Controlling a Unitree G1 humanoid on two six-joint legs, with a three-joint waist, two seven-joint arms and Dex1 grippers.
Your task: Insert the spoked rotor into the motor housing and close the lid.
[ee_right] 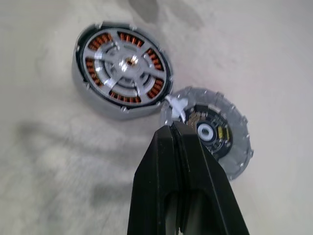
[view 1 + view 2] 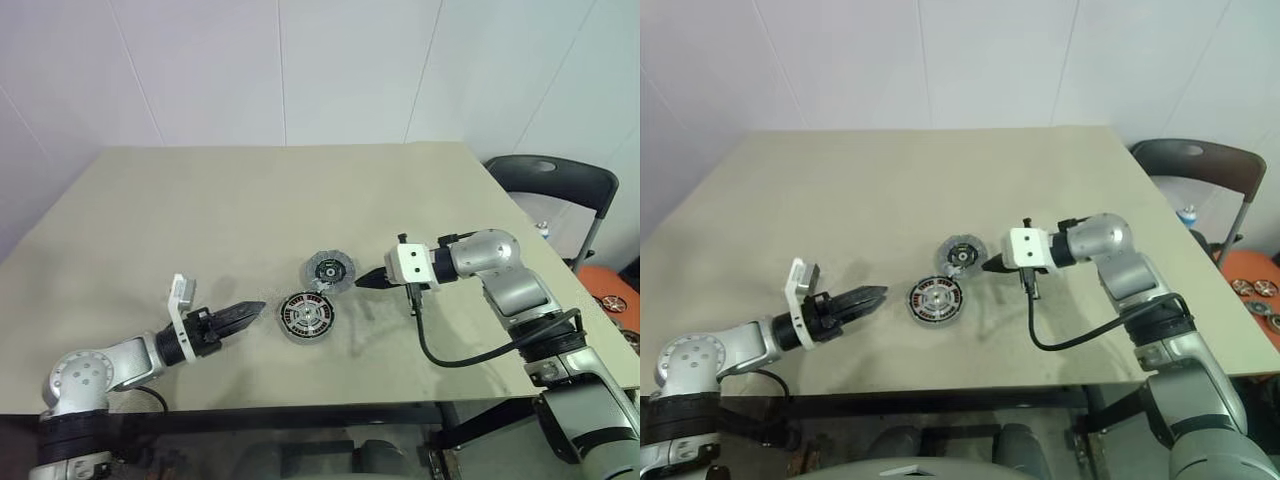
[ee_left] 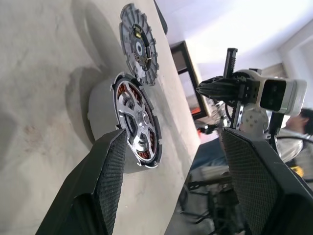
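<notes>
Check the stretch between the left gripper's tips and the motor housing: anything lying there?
Nothing: bare table separates the left gripper from the motor housing, as seen in the left eye view.

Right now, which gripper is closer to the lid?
Right. The right gripper sits shut beside the lid, tips almost at its rim. The left gripper, open, is farther off, beyond the motor housing.

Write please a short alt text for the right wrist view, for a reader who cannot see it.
The shut right claw points down at the grey lid, which lies flat on the beige table. Beside the lid sits the motor housing, with the spoked rotor already inside its copper windings.
</notes>
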